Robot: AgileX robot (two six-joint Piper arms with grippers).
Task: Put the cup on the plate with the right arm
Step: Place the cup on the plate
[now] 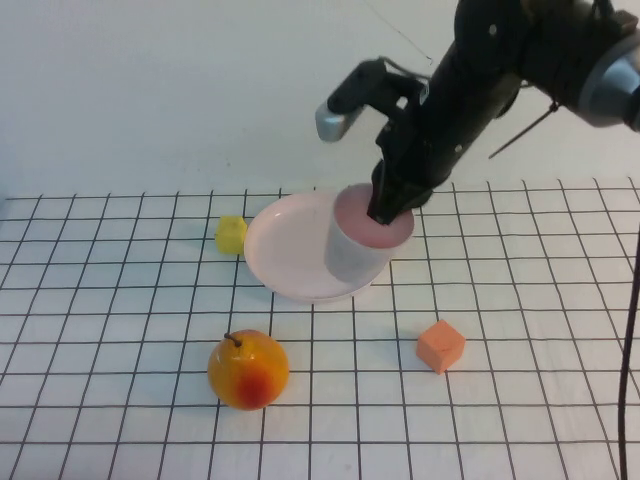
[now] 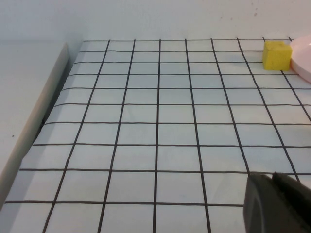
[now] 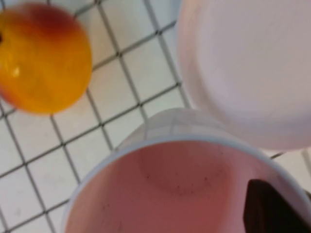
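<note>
The pale pink cup hangs tilted in my right gripper over the right front part of the pale pink plate. The gripper is shut on the cup's far rim, with one dark finger inside the cup. I cannot tell whether the cup's base touches the plate. In the right wrist view the cup's open mouth fills the foreground and the plate lies beyond it. My left gripper shows only in the left wrist view, shut and empty, low over the gridded table far from the plate.
An orange-yellow fruit lies at the front left, also in the right wrist view. A small orange cube sits at the front right. A yellow cube rests beside the plate's left rim, also in the left wrist view.
</note>
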